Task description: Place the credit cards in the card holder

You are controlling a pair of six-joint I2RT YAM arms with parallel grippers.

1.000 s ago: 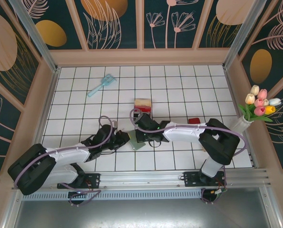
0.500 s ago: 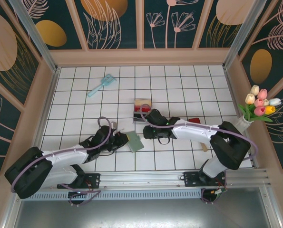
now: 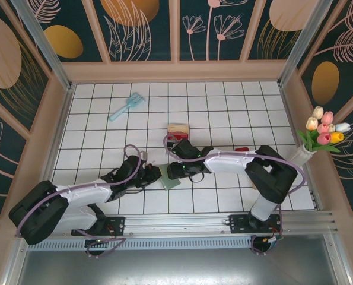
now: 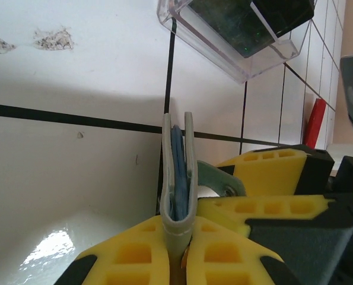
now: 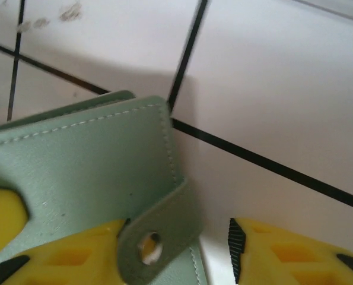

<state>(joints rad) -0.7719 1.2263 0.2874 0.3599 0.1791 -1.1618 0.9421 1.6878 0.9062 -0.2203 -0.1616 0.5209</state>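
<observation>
The sage-green card holder (image 3: 171, 177) stands tilted on its edge at the table's near middle. My left gripper (image 3: 153, 174) is shut on its left edge. The left wrist view has it edge-on, the card holder (image 4: 179, 172) showing blue lining, clamped in that gripper (image 4: 179, 224). My right gripper (image 3: 178, 170) is at the holder's right side, open. In the right wrist view the holder's snap strap (image 5: 158, 237) lies against one of its yellow fingers (image 5: 63, 261). A red tool with a wooden handle lies flat to the right. Cards sit in the clear box (image 3: 178, 131).
A light-blue brush (image 3: 127, 107) lies at the back left. A white vase of tulips (image 3: 318, 139) stands at the right wall. Wooden walls close in the tiled table (image 3: 93, 130) on three sides.
The right gripper drew back toward the clear box half a second ago and has since returned to the holder's right edge. The left gripper keeps its grip on the holder.
</observation>
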